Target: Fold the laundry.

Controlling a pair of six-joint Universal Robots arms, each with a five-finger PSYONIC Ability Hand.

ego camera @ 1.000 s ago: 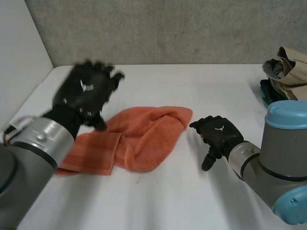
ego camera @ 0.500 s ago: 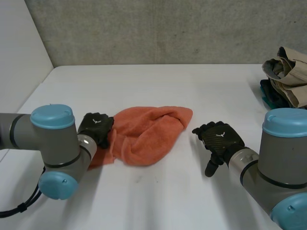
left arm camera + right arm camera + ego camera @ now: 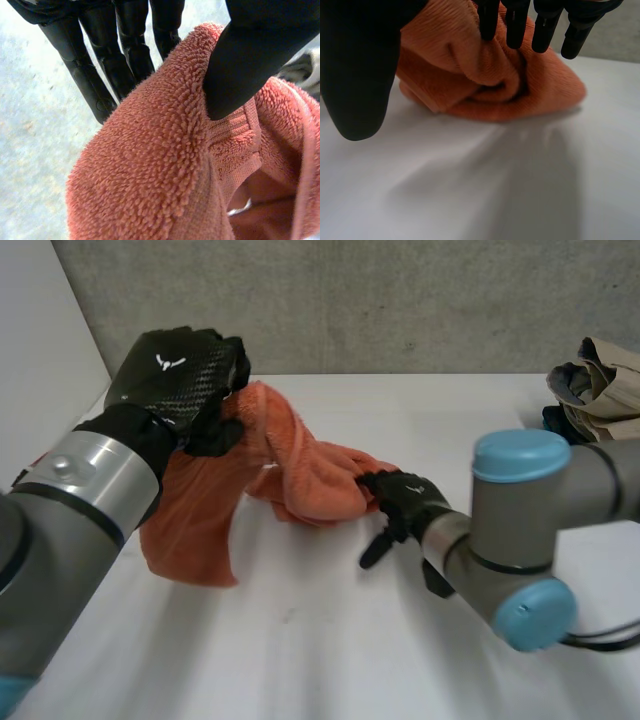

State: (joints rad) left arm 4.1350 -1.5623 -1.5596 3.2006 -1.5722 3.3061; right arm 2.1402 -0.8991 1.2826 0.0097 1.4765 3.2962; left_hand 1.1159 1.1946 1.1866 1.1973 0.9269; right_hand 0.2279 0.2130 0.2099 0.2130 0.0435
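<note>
The left hand (image 3: 175,375) is pinching the orange towel (image 3: 300,475) up at far left. Its long axis is slanting down rightward to the right hand (image 3: 405,497), whose fingers are straight and merely touching it.

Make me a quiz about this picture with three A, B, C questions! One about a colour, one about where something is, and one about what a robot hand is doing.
1. What colour is the towel?
A) blue B) orange C) white

2. Where is the pile of clothes?
A) at the far right of the table B) under the towel C) on the floor

3. What is the left robot hand doing?
A) lying flat on the table B) pointing at the wall C) pinching the towel and holding one end up in the air

Answers:
1 B, the fluffy cloth is orange in every view.
2 A, the pile sits by the table's right edge, apart from the towel.
3 C, the left wrist view shows the thumb pressing the towel against the fingers.
</note>
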